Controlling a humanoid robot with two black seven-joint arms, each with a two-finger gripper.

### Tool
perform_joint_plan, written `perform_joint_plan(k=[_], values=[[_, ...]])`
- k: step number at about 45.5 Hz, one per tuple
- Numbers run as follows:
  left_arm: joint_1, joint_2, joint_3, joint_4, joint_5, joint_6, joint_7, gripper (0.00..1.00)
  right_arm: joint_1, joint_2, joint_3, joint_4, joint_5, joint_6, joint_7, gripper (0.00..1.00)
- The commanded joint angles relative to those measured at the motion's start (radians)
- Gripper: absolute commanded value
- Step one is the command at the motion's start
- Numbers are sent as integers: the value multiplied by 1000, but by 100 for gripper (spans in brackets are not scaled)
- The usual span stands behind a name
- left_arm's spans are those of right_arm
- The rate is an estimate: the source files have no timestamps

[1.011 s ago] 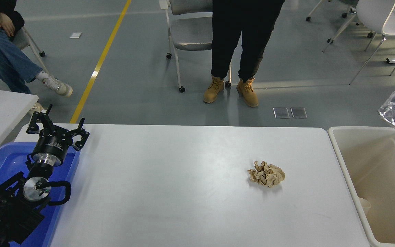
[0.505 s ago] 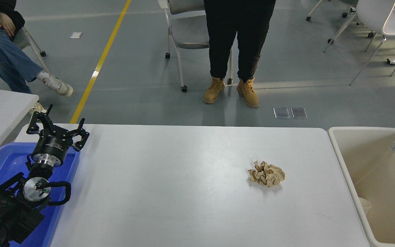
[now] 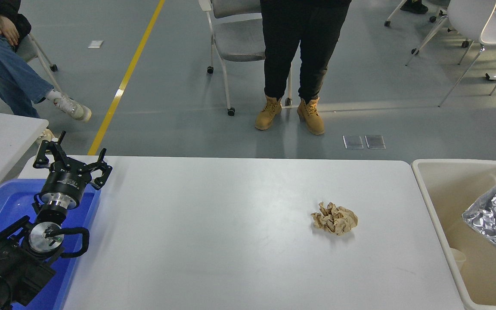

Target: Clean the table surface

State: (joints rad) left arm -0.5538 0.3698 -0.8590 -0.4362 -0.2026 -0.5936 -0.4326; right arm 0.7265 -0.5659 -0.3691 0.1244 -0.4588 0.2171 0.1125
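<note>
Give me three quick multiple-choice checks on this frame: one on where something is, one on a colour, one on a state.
1. Where does the crumpled brown paper lie?
A. On the table surface, right of centre
B. Inside the blue tray
C. On the floor

2. What colour is the tray under the left arm?
A. Beige
B. Blue
C. Grey

3. How does the left gripper stand?
A. Shut on the paper
B. Out of view
C. Open, holding nothing

Answers:
1. A: the paper sits on the white tabletop, short of the beige tub.
2. B: blue plastic shows around the parked arm.
3. C: its fingers are spread at the table's far left corner, with nothing between them.
</note>
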Motion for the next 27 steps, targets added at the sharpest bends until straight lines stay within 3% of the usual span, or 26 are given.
perform_joint_plan(k=[1,27], values=[[0,0,0,-1,0,0,0,100,-32,40,1,1,8,-18,-2,0],[0,0,0,-1,0,0,0,100,-45,47,2,3,8,-36,-2,0]])
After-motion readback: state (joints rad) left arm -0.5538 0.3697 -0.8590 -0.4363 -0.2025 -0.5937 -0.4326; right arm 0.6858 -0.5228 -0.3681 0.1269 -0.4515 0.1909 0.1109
